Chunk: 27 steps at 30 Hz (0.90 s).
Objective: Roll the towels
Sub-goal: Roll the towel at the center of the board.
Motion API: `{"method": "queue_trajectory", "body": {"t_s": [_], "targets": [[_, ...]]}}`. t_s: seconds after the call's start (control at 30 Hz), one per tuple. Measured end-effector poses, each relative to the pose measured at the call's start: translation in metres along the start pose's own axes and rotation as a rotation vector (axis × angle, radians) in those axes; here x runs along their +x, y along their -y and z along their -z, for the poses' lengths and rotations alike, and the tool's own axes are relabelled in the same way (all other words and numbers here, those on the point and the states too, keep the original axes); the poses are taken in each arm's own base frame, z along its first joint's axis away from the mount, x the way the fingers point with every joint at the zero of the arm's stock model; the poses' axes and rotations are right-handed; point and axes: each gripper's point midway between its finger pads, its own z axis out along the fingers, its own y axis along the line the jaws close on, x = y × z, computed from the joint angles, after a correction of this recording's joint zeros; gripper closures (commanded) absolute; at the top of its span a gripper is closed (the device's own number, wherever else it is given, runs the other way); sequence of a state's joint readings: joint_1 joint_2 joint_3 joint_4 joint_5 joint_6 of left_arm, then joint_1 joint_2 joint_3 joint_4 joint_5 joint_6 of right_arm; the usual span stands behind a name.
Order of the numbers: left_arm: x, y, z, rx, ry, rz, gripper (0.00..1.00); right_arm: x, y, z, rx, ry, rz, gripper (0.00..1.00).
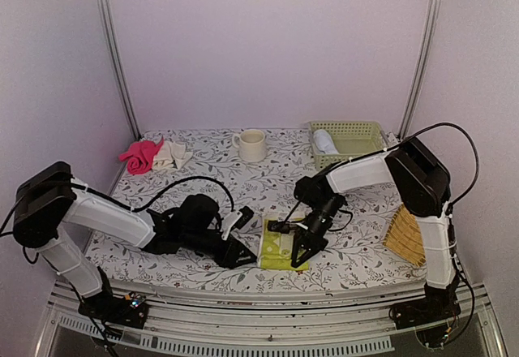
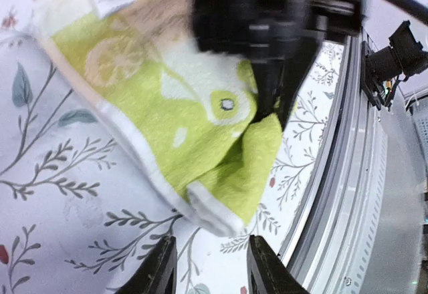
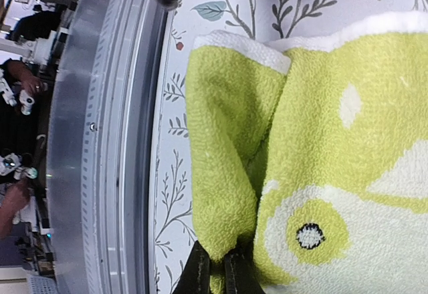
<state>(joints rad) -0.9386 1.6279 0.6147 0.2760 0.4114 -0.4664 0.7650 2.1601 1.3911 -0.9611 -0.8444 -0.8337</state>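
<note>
A yellow-green and cream patterned towel (image 1: pixel 278 247) (image 2: pixel 194 127) (image 3: pixel 321 140) lies partly folded near the table's front edge. My right gripper (image 1: pixel 298 251) (image 3: pixel 217 270) is shut on a raised fold at the towel's near side, and it also shows as a black gripper (image 2: pixel 267 33) in the left wrist view. My left gripper (image 1: pixel 246 255) (image 2: pixel 210 267) is open just short of the towel's white-hemmed corner, with only tablecloth between its fingers. A pale rolled towel (image 1: pixel 324 140) lies in the green basket (image 1: pixel 357 134).
A cream mug (image 1: pixel 252 144) stands at the back centre. A pink cloth (image 1: pixel 142 156) and a cream cloth (image 1: pixel 173 155) lie at the back left. A yellow woven bamboo tray (image 1: pixel 405 235) sits at the right edge. The metal table rail (image 2: pixel 374 194) runs close in front of the towel.
</note>
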Motion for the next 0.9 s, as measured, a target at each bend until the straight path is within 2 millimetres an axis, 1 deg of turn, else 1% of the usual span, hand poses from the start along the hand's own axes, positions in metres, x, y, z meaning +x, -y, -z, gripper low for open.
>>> {"method": "queue_trajectory", "body": {"t_s": [0.07,0.17,0.23,0.3,0.37,0.4,0.47,0.57,0.63,0.73,0.83,0.9], "targets": [[-0.005,0.009,0.002,-0.054,0.044,-0.119,0.62,0.001,0.002,0.0,-0.061,0.019,-0.049,0.96],[-0.009,0.032,-0.003,-0.12,0.087,-0.342,0.61,0.004,0.001,0.001,-0.144,0.053,-0.119,0.96],[-0.011,0.05,-0.012,-0.161,0.095,-0.512,0.61,0.005,0.0,0.001,-0.171,0.062,-0.143,0.96],[-0.016,0.062,-0.021,-0.19,0.095,-0.64,0.61,0.007,-0.002,0.001,-0.183,0.058,-0.154,0.96],[-0.022,0.07,-0.033,-0.224,0.085,-0.753,0.62,0.009,-0.003,0.001,-0.192,0.054,-0.163,0.96],[-0.024,0.07,-0.038,-0.239,0.077,-0.791,0.61,0.009,-0.004,0.001,-0.196,0.053,-0.167,0.96],[-0.024,0.064,-0.048,-0.277,0.05,-0.857,0.63,0.009,-0.005,0.0,-0.202,0.052,-0.172,0.95],[-0.017,0.048,-0.062,-0.326,-0.018,-0.932,0.66,0.01,-0.006,0.0,-0.207,0.049,-0.178,0.95],[-0.011,0.039,-0.071,-0.349,-0.066,-0.964,0.7,0.011,-0.007,0.0,-0.209,0.048,-0.18,0.95],[-0.006,0.034,-0.078,-0.357,-0.1,-0.993,0.76,0.011,-0.007,0.0,-0.211,0.047,-0.182,0.94],[-0.006,0.035,-0.08,-0.355,-0.107,-1.012,0.89,0.011,-0.007,0.001,-0.213,0.046,-0.187,0.88],[-0.006,0.035,-0.081,-0.356,-0.111,-1.014,0.94,0.01,-0.008,0.002,-0.214,0.045,-0.185,0.79]]}}
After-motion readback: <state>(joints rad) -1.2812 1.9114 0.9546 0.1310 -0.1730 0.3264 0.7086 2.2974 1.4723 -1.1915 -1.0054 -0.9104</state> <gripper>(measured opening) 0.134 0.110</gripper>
